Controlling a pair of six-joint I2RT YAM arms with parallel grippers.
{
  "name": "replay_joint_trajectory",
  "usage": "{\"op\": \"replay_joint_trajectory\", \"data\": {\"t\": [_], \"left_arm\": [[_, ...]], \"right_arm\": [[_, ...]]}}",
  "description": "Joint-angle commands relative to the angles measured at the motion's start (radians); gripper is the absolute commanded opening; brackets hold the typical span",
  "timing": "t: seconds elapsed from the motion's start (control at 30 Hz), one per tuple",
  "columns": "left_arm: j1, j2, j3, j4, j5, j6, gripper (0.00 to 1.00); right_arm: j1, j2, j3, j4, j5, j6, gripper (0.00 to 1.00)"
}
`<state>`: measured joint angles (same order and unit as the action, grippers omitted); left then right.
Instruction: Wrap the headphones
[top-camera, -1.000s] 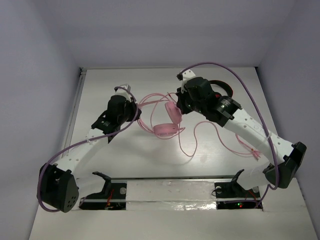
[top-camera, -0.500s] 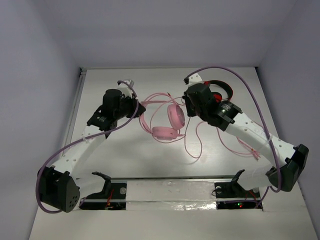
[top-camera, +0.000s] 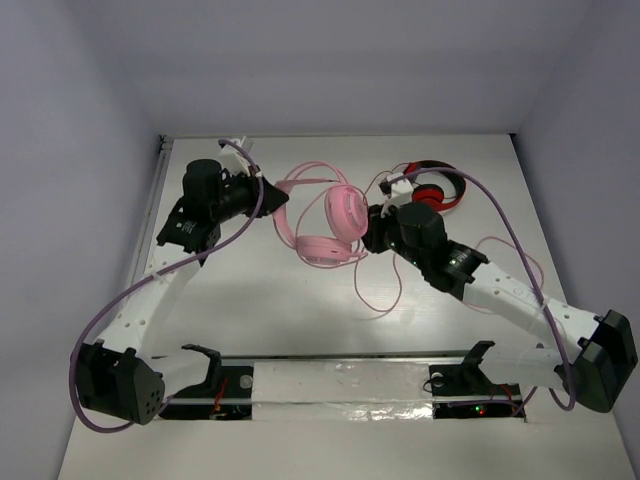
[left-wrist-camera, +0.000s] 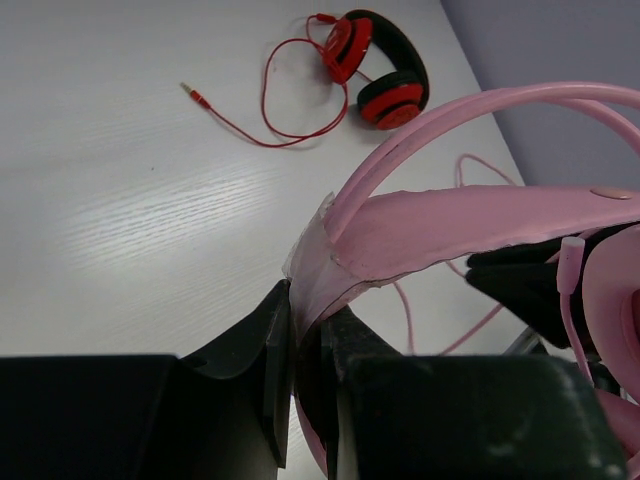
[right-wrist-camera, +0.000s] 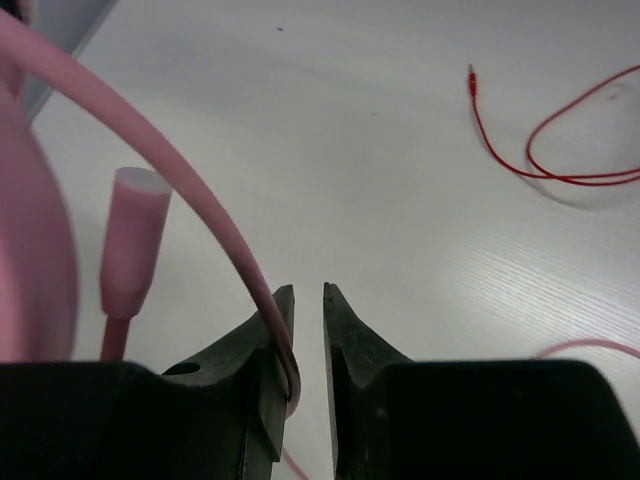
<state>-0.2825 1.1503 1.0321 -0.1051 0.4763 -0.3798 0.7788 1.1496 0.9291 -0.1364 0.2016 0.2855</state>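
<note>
Headphones in pink hang in the air over the middle of the counter, between the two arms. Nearest the bases, their thin cable sags in a loose loop on the counter.

Just beyond that loop, the right end effector waits beside the earcups with its jaws a narrow slit apart. The cable runs along the inner edge of one finger, not pinched.

Further on, the left end effector is clamped tight on the headband.

By the look of it the wrapping is at an early stage, since most of the cable lies slack. The next move calls for a firm pinch on the cable and a turn around the headband while the left side steadies the set.

Whether any turn is already on cannot be told. The plug end is lost behind the right arm, and a short pink stub shows clearly by the earcup.

At the far side lies a red-and-black pair — its red lead should be kept out of the wrap.
</note>
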Motion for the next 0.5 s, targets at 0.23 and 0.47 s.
{"op": "replay_joint_trajectory", "data": {"t": [0.23,0.47], "left_arm": [[0.075,-0.027,0.086,0.122,0.245,-0.174,0.0],[0.129,-0.011,0.137,0.119,0.26,-0.24,0.0]], "right_arm": [[-0.021,0.028,-0.177,0.596,-0.318,0.076,0.4],[-0.021,0.116,-0.262,0.782,-0.338,0.138,0.46]]}}
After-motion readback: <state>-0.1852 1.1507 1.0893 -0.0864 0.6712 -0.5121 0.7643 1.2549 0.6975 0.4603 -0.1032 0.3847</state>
